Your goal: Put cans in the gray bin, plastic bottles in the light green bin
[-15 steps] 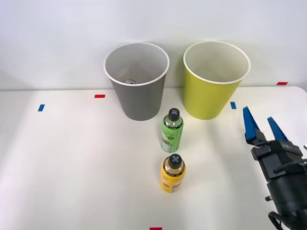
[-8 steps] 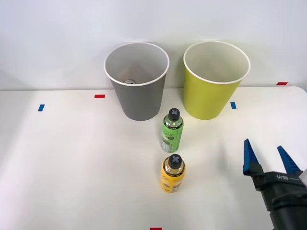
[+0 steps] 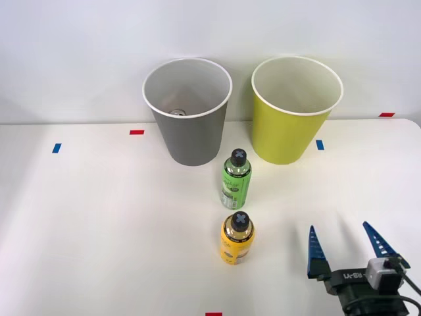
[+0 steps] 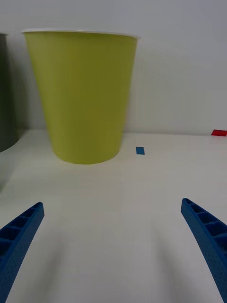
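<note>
Front view: the right gripper hangs low with fingers spread wide, empty, near the yellow-labelled bottle; the green-labelled bottle stands before the light green bin. It should swing left and straddle the yellow bottle squarely. Right wrist view: the bin sits ahead, so re-aiming is needed.

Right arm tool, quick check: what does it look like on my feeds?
The right arm's tool has two blue, ribbed, tapered fingers ending in points. They sit on a black body carrying a small light-gray block and white lettering, and a thin black cable loops off beside it.
</note>
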